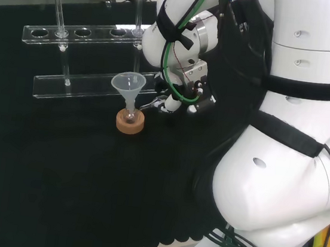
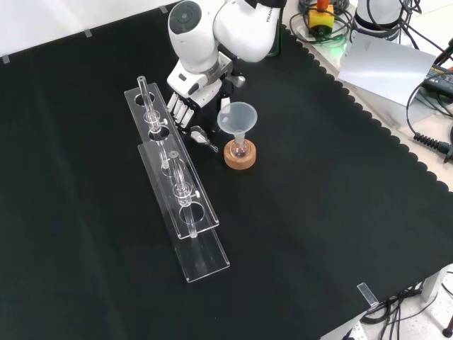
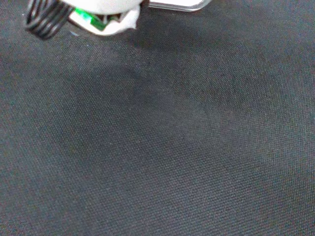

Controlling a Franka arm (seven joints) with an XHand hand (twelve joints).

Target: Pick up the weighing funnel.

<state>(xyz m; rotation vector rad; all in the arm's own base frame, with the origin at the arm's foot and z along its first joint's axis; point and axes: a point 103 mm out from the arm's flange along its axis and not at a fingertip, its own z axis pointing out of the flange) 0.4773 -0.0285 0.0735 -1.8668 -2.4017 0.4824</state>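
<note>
Weighing funnel [image 2: 203,138], stem toward front view's lower right, just beside straight fingers [image 2: 178,107]

I see my bench [image 2: 318,212] with a black cloth all over it. In the front view the cloth has a wavy edge on the right side. A long clear rack [image 2: 185,212] lies near the middle and runs from the far edge toward the near edge. Just to its right sits a round cork ring [image 2: 240,157]. Between them, the small weighing funnel [image 2: 204,137] lies on the cloth.
</note>
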